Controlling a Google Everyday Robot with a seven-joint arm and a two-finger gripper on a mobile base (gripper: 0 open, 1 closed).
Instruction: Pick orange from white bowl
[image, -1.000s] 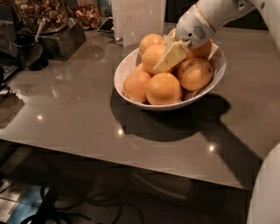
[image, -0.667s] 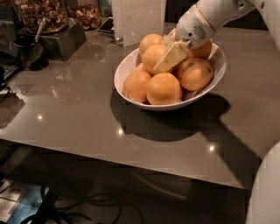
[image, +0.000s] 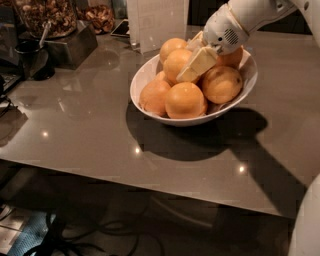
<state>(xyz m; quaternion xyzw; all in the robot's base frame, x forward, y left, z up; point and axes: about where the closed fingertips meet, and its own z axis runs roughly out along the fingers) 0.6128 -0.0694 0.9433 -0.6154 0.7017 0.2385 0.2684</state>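
Note:
The white bowl (image: 150, 75) stands on the grey table, right of centre, and holds several oranges piled together. My gripper (image: 191, 64) reaches down into the bowl from the upper right on a white arm. It rests against the topmost middle orange (image: 174, 61), and its cream-coloured end covers that orange's right side. Other oranges lie in front (image: 184, 100), at the right (image: 221, 84) and at the back (image: 171, 46). The orange at the gripper sits in the pile and is not lifted.
Dark containers of nuts (image: 47, 17) and a black cup (image: 31, 59) stand at the table's back left. A clear upright holder (image: 157, 22) stands just behind the bowl. The table's front edge (image: 150, 187) runs across below the bowl. Cables lie on the floor.

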